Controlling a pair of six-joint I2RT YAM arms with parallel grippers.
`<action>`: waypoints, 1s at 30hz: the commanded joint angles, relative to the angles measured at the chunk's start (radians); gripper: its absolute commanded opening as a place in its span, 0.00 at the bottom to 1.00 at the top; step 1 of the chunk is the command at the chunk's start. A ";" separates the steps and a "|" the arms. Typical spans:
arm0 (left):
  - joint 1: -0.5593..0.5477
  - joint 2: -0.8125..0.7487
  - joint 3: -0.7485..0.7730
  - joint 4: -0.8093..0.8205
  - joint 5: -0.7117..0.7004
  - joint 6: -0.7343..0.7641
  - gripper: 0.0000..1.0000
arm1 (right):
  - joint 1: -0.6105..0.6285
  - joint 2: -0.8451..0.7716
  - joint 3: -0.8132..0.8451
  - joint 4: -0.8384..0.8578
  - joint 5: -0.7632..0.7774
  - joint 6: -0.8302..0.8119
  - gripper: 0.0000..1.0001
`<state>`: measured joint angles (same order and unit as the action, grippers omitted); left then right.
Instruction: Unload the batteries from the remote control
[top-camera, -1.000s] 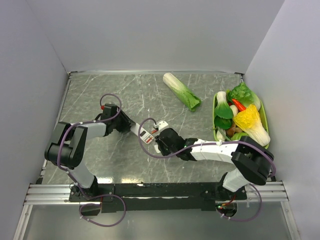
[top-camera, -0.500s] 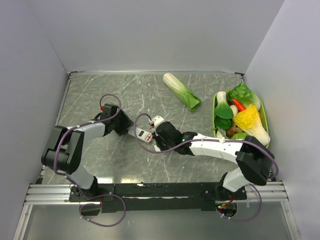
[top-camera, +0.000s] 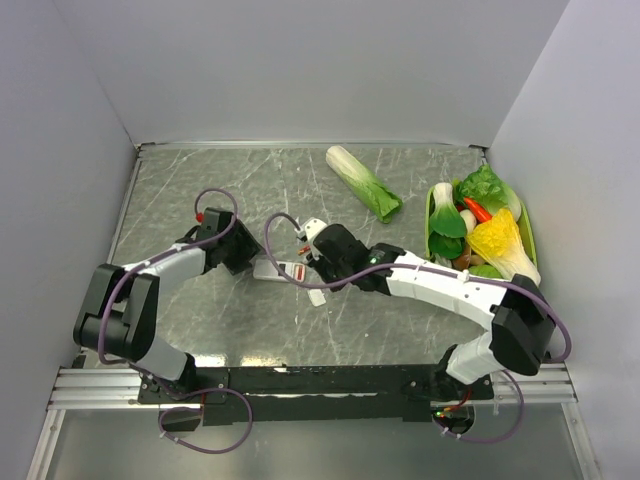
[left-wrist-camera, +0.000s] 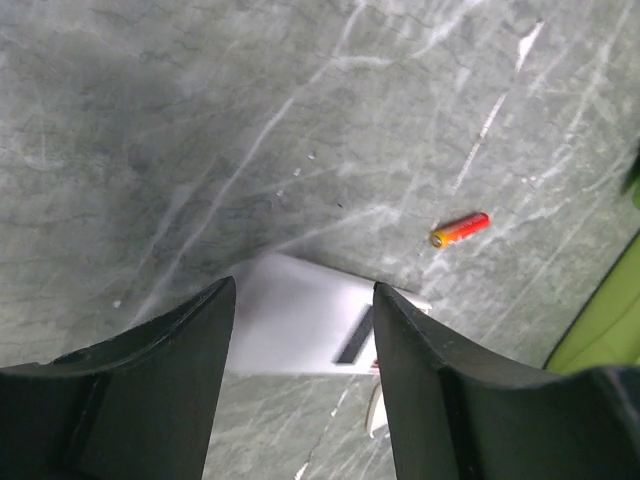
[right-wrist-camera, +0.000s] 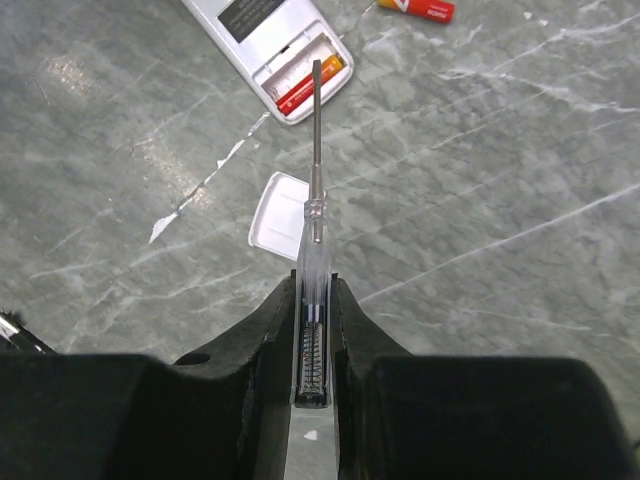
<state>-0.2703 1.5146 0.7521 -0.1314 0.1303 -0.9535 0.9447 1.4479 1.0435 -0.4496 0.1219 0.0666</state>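
Note:
The white remote control (top-camera: 272, 269) lies flat mid-table with its battery bay open. One red battery (right-wrist-camera: 310, 86) sits in the bay of the remote control (right-wrist-camera: 262, 35). A second battery (right-wrist-camera: 416, 8) lies loose on the table beside it, also seen as a red battery (left-wrist-camera: 460, 229) in the left wrist view. My left gripper (top-camera: 247, 262) is open; the remote control (left-wrist-camera: 300, 322) lies just beyond the fingertips of this gripper (left-wrist-camera: 303, 290). My right gripper (right-wrist-camera: 313, 282) is shut on a clear-handled screwdriver (right-wrist-camera: 315, 170), its tip over the bay. The small white cover (right-wrist-camera: 278, 210) lies below the shaft.
A napa cabbage (top-camera: 363, 182) lies at the back centre. A green basket (top-camera: 531, 238) full of vegetables stands at the right edge, and its rim (left-wrist-camera: 600, 325) shows in the left wrist view. Grey walls enclose the table on three sides.
My left gripper's jaws have spread wider around the remote, and the remote has turned a little. The right arm has lifted with the screwdriver.

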 joint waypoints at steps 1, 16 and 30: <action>-0.006 -0.076 -0.010 0.027 0.026 0.015 0.63 | -0.044 0.005 0.105 -0.132 -0.059 -0.094 0.00; 0.006 -0.083 -0.095 0.124 0.195 0.016 0.58 | -0.044 0.232 0.386 -0.363 -0.038 -0.245 0.00; -0.033 -0.123 -0.229 0.552 0.583 -0.168 0.58 | -0.047 0.180 0.331 -0.198 -0.116 -0.203 0.00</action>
<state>-0.2802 1.3983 0.5346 0.2611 0.5919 -1.0317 0.8967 1.6703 1.3735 -0.7116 0.0132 -0.1467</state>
